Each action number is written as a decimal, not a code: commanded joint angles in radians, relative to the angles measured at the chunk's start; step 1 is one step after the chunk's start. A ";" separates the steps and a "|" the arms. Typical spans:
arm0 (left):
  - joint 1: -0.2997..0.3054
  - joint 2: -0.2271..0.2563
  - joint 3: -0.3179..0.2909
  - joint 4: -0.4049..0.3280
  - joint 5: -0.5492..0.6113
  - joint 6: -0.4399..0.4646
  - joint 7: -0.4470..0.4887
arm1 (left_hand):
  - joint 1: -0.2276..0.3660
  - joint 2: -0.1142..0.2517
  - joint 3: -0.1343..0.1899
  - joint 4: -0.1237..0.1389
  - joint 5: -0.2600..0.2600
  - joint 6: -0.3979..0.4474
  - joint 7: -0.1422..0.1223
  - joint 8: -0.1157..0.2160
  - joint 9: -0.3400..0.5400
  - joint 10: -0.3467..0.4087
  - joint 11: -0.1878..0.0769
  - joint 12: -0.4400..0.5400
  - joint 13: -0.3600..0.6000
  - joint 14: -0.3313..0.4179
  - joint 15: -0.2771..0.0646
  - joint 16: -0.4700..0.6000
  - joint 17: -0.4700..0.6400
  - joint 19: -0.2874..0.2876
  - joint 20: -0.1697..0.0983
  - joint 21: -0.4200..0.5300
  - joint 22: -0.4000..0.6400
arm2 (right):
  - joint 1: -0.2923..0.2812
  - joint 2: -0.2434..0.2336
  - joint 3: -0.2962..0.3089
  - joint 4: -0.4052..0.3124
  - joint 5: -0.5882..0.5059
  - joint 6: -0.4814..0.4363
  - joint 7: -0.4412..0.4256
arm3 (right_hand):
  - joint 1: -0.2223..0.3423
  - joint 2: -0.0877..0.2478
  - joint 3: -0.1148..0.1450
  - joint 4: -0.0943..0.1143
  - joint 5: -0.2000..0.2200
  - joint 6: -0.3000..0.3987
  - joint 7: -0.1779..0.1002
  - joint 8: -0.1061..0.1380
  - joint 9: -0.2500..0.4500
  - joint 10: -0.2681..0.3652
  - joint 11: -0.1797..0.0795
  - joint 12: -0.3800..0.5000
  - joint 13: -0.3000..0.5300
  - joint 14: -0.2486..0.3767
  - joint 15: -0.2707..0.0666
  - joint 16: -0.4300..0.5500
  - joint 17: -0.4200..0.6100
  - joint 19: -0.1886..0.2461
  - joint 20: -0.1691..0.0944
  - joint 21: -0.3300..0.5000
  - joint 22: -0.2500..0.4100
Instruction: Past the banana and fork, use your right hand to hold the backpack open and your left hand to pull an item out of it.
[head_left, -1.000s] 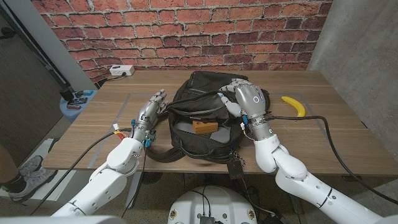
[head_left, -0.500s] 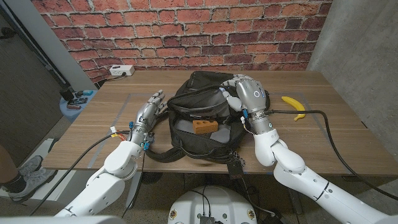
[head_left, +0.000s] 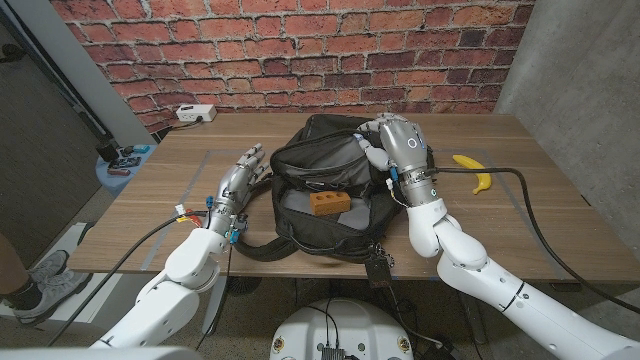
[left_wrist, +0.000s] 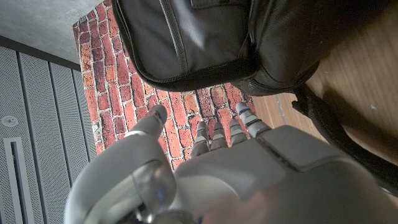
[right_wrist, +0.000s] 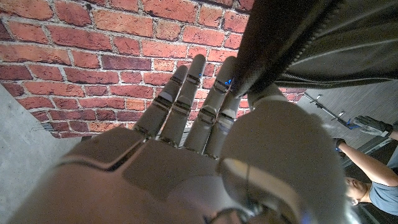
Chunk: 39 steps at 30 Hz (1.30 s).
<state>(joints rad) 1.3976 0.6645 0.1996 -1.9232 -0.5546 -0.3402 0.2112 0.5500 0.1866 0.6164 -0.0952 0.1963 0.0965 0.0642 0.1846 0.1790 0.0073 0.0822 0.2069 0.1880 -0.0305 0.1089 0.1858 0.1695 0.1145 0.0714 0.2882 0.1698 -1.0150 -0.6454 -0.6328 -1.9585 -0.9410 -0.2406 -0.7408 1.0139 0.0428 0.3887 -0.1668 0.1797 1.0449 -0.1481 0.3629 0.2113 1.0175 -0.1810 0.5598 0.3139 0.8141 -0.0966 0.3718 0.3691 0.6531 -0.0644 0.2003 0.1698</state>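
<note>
The black backpack (head_left: 318, 180) lies open mid-table, and an orange-brown block (head_left: 328, 202) shows inside its mouth. My right hand (head_left: 398, 146) grips the bag's far right rim and holds it up. In the right wrist view the zippered rim (right_wrist: 311, 43) runs between the thumb and fingers of that hand (right_wrist: 186, 155). My left hand (head_left: 238, 184) stands beside the bag's left side, fingers stretched out and apart, holding nothing. The left wrist view shows this hand (left_wrist: 199, 174) close to the backpack (left_wrist: 205, 37). A yellow banana (head_left: 474, 171) lies to the right of the bag.
A bag strap (head_left: 265, 246) trails toward the table's front edge, with a buckle (head_left: 379, 263) hanging over it. A white power strip (head_left: 196, 113) sits at the back left. A black cable (head_left: 500, 172) runs from my right wrist past the banana. A person (right_wrist: 367, 180) shows to the left of the table.
My right hand has moved toward the table's far side with the rim, widening the bag's mouth and baring more of the block. The left hand has barely shifted.
</note>
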 joint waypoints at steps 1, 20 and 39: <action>0.033 0.006 -0.022 -0.026 0.005 -0.010 -0.004 | 0.014 0.004 -0.005 0.003 0.006 0.008 -0.001 0.002 0.003 0.004 0.005 0.003 0.004 0.006 0.006 -0.001 0.004 0.005 0.005 -0.004 0.004 | 0.052 0.014 -0.010 0.022 0.009 -0.027 0.046 | 0.016 0.001 -0.003 0.001 0.001 0.008 0.001 0.006 0.003 0.005 -0.001 0.001 0.003 0.009 -0.138 -0.003 0.002 0.009 -0.057 0.004 0.005; 0.055 0.004 -0.031 -0.048 0.018 -0.022 -0.016 | 0.017 0.003 -0.006 0.002 0.007 0.014 -0.001 0.003 0.003 0.016 0.005 0.007 0.004 0.021 0.009 0.003 0.003 0.024 0.016 -0.005 0.006 | 0.098 0.030 -0.009 0.028 0.038 -0.059 0.079 | 0.027 0.003 -0.011 0.002 0.001 0.009 0.006 0.006 0.004 0.006 0.000 -0.003 0.003 0.011 -0.139 -0.008 0.002 0.008 -0.060 0.004 0.005; 0.099 -0.017 -0.026 -0.099 0.089 -0.035 0.023 | 0.026 -0.002 -0.007 -0.008 0.010 0.028 0.003 0.005 0.003 0.041 0.015 0.014 0.005 0.067 0.016 0.012 0.003 0.061 0.025 -0.001 0.009 | 0.163 0.069 -0.043 0.084 0.064 -0.053 0.082 | 0.035 0.008 -0.022 0.005 0.001 0.006 0.008 0.004 0.004 0.001 0.001 -0.006 0.005 0.018 -0.138 -0.008 0.004 0.016 -0.063 0.007 0.006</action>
<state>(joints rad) 1.4779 0.6615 0.1678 -1.9996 -0.4921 -0.3689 0.2219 0.5662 0.1844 0.6077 -0.0949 0.2002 0.1155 0.0618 0.1846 0.1790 0.0405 0.0932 0.2149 0.1880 0.0260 0.1221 0.1936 0.1695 0.1628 0.0947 0.2807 0.1750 -0.8878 -0.5941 -0.6583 -1.9036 -0.8904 -0.2951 -0.6655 1.0389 0.0492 0.3720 -0.1613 0.1719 1.0468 -0.1392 0.3603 0.2111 1.0176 -0.1809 0.5528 0.3138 0.8223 -0.0978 0.3622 0.3689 0.6659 -0.0624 0.2003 0.1698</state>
